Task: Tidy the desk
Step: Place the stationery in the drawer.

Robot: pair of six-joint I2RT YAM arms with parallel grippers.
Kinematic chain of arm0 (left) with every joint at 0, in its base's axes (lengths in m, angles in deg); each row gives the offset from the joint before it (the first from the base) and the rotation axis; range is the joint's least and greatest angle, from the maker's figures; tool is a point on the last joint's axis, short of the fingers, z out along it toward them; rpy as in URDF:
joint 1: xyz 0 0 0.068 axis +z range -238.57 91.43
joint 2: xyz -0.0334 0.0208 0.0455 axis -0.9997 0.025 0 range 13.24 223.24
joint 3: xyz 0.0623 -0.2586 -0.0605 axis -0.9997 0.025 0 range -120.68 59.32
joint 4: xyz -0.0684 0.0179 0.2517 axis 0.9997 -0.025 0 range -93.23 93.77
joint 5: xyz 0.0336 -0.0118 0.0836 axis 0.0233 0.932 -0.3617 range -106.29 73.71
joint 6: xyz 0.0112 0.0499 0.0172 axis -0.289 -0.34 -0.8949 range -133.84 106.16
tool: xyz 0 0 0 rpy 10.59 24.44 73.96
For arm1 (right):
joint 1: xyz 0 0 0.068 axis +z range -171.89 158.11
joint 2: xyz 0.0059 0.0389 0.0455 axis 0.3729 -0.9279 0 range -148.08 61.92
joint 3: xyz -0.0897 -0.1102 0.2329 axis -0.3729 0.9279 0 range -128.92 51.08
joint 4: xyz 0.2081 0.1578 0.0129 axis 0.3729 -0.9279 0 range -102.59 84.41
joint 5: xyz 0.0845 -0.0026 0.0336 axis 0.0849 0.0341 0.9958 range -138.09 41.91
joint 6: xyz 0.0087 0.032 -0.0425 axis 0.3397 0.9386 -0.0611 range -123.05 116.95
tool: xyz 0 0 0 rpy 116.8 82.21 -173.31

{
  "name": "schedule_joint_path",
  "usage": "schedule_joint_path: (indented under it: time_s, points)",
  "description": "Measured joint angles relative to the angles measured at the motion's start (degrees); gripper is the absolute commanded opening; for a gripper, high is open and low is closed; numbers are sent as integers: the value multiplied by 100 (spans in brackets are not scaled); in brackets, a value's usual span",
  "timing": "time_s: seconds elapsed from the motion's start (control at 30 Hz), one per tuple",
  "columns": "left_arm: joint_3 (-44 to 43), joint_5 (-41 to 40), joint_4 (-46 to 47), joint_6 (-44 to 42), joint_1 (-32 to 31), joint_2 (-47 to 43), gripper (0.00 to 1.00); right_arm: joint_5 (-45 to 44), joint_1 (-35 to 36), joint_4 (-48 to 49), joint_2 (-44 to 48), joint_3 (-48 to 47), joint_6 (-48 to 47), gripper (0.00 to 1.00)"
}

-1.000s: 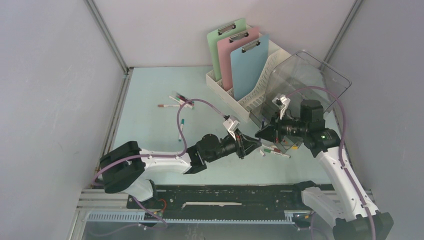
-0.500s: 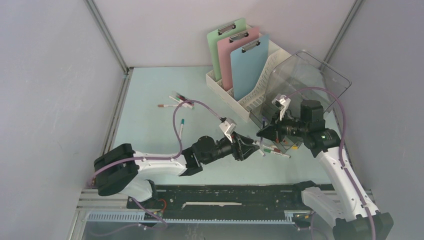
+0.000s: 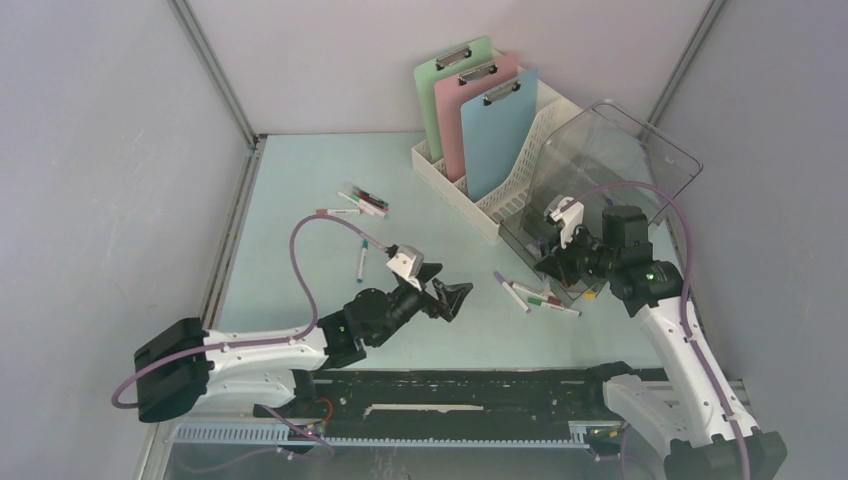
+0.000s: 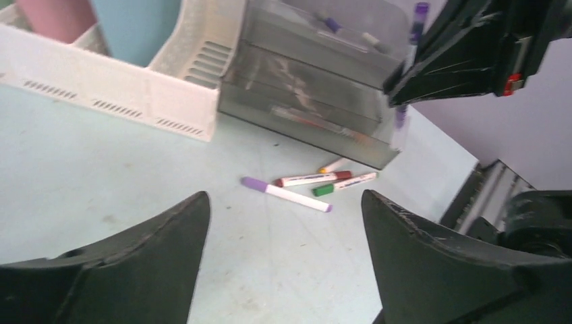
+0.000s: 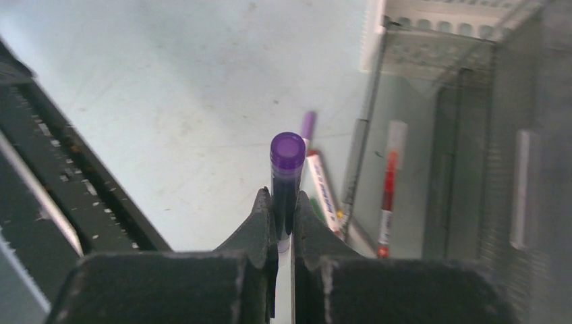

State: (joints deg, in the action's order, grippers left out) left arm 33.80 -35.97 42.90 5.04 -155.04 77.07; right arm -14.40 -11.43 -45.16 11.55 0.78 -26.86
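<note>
Right gripper: pinching purple marker.
Left gripper: spread, empty.
Bin: likely target; clear rim before release, drop low.

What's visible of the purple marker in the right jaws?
The purple marker shows a round, glossy plastic cap end facing the wrist camera, with a darker purple barrel below it. It is clamped between the shut jaws of the right gripper, held above the desk and beside the clear bin. Only the jaws touch it.
</note>
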Motion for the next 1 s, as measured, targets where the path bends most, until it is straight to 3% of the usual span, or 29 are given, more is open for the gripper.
schedule_joint_path:
  time_s: [0.33,0.63,1.0]
  points:
    - [579,-1759,-461,15,17,-413,100,-1237,-299,389,-11,129,76,0]
    - [581,-2149,-752,166,24,-306,100,-1856,-361,678,-199,295,170,5]
    - [581,-2269,-894,221,46,-297,100,-2015,-326,717,-378,304,208,42]
